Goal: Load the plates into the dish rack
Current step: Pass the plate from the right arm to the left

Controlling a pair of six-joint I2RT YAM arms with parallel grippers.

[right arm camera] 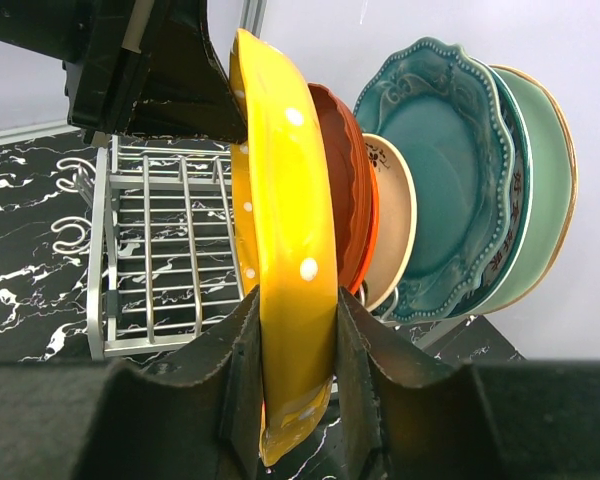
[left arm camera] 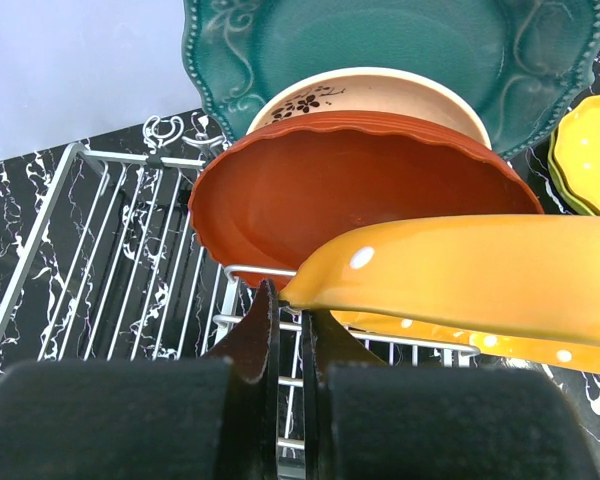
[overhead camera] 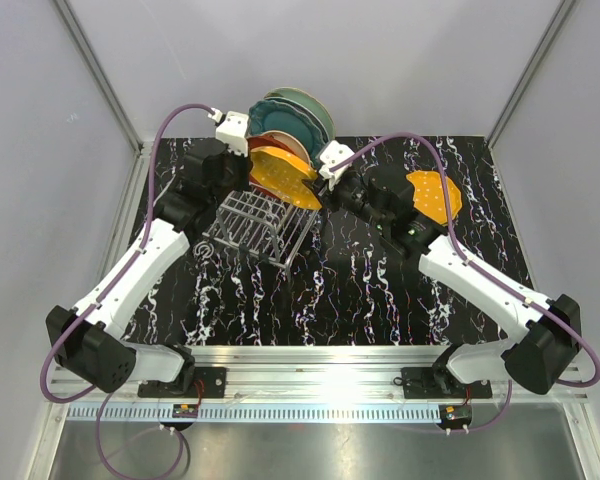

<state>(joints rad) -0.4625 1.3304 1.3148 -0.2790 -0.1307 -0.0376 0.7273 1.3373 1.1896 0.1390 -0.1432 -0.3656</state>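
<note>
1. The right fingers (right arm camera: 242, 360) are clamped on the rim of the dotted orange plate (right arm camera: 285, 200), one finger on each face. The plate stands on edge between them.
2. The left fingers (left arm camera: 258, 330) are almost together, with only a thin slit between them. The opposite rim of the same plate (left arm camera: 460, 270) meets their tips. Whether they pinch it cannot be told.
3. In the top view the dotted orange plate (overhead camera: 283, 175) is tilted over the far end of the rack (overhead camera: 255, 225), between the two wrists. Whether its lower edge sits on the wires is hidden.
4. Just behind it stands the red plate (right arm camera: 350, 190), upright in the rack (right arm camera: 160, 230).
5. Beyond that stand the cream plate (right arm camera: 392, 220) with a dark flower print, the dark teal plate (right arm camera: 440, 170) with a beaded rim, and the mint green plate (right arm camera: 540, 180). All are on edge and close together.
6. The near part of the rack (left arm camera: 130, 260) carries bare wires.
7. The rack rests on the black marbled bench (overhead camera: 360, 290).
8. A second dotted plate (overhead camera: 435, 195) lies flat on the bench to the right of the rack, partly under the right arm.
</note>
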